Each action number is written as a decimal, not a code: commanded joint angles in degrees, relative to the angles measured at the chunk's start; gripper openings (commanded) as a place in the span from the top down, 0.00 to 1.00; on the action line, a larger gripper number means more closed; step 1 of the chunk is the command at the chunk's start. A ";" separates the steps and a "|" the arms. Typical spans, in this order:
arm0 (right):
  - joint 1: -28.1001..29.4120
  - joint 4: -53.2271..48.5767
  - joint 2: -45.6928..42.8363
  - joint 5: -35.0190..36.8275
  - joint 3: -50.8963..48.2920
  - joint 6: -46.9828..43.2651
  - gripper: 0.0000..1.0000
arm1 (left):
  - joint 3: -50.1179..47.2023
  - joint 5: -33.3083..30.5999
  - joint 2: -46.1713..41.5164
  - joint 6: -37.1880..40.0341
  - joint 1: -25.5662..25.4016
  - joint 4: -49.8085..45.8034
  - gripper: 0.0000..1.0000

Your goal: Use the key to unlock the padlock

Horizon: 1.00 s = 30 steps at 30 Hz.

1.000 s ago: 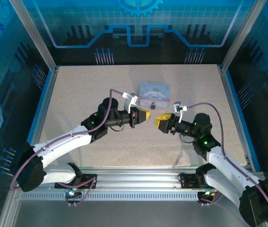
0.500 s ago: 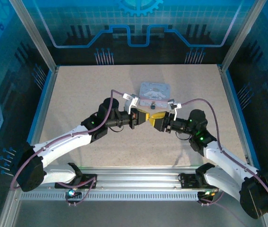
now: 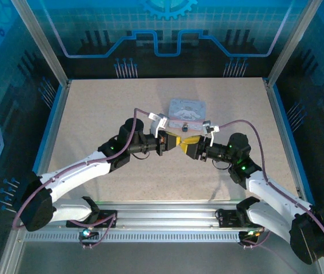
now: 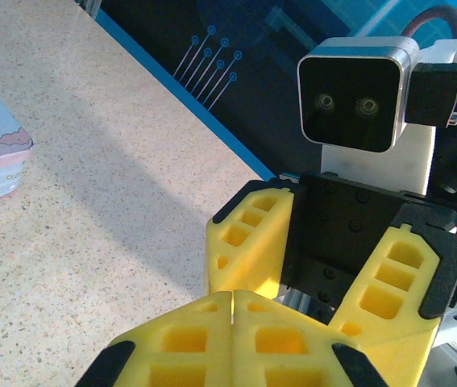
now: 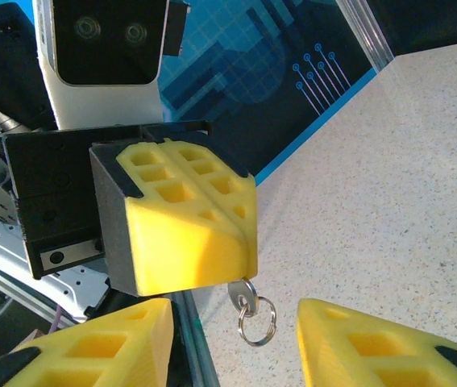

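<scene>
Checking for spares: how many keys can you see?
1. The key pokes out below the fingertips of the shut left gripper, just above the open right gripper. Others could be hidden.

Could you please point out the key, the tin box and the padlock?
the key [image 5: 241,292], right wrist view, on its exposed silver head.
the tin box [image 3: 193,105], top external view, on its printed lid.
the padlock [image 3: 185,124], top external view, on its dark body.
</scene>
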 commanded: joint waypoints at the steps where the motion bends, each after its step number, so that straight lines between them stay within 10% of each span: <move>1: 0.90 1.96 0.43 -0.63 -1.08 -0.83 0.57 | 0.80 0.50 -0.97 -0.61 0.34 1.44 1.00; 30: 1.96 2.26 1.46 1.33 0.97 -0.51 0.72 | 0.96 1.81 -0.70 -0.91 0.37 1.60 1.00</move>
